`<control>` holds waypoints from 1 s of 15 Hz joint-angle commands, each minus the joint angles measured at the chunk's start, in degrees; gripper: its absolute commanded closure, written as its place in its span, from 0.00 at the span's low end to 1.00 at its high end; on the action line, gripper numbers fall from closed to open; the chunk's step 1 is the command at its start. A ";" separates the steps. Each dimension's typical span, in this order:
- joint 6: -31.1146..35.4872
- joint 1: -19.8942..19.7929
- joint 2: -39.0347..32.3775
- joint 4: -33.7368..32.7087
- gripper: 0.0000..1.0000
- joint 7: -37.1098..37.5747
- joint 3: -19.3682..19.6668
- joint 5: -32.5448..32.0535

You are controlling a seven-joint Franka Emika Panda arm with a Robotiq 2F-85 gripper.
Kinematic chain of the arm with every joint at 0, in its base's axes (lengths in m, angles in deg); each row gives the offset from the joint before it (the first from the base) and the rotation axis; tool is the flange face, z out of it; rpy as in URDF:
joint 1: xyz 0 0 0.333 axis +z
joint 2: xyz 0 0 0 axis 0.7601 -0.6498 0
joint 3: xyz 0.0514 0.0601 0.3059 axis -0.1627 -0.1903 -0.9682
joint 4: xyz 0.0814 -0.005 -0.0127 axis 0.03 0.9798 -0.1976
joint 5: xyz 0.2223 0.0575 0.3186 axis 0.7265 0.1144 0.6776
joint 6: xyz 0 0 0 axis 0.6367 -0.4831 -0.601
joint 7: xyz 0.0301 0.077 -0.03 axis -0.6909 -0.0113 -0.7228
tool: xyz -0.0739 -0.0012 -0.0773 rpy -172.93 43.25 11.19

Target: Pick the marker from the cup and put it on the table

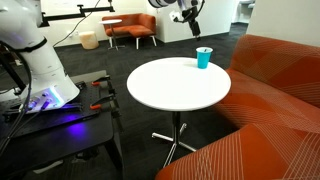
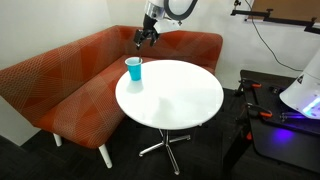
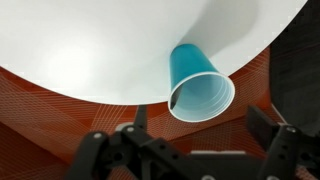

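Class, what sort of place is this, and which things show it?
Probably an office lounge or lab common area: an orange bench sofa beside a round white table, another orange sofa further back, and a dark workbench.

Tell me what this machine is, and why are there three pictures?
It is a robot arm with two fingers for grabbing. Two pictures come from cameras standing in the room. The third comes from a camera on the arm's wrist, looking past the fingers. On the round white table stands one blue cup, near the edge by the orange sofa. The fingers hang open in the air near the cup and hold nothing. I can see the inside of the cup.
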 commanded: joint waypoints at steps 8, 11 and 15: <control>-8.73 -5.18 -0.34 -3.78 0.00 -21.42 -4.42 15.65; -11.67 -5.71 -1.28 -5.65 0.00 -22.59 -4.33 15.70; -14.75 -6.90 -3.54 -9.01 0.00 -25.69 -5.11 16.83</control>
